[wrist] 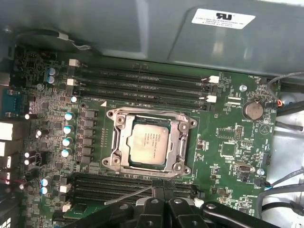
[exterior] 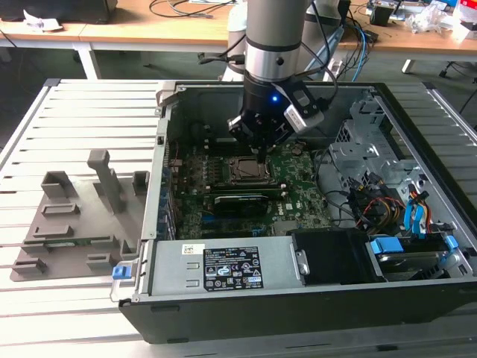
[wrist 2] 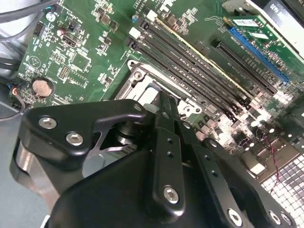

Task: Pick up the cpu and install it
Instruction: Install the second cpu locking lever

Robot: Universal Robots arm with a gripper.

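Arm: the silver-and-black robot arm reaches down into the open black computer case, its black gripper just above the green motherboard.
Gripper state: in both wrist views the black fingers lie pressed together with nothing between them – tips just beside the socket's edge.
CPU: the small flat square chip with a silver-grey metal top lies seated in the black square socket with a metal frame; the first wrist view shows the chip whole and apart from the fingers.
Second wrist view: the gripper body covers the chip – a corner of the metal socket frame and the long black memory slots show past it.
Exterior view: a grey moulded parts tray rests on the slatted metal table at the exterior view's left, beside the case.
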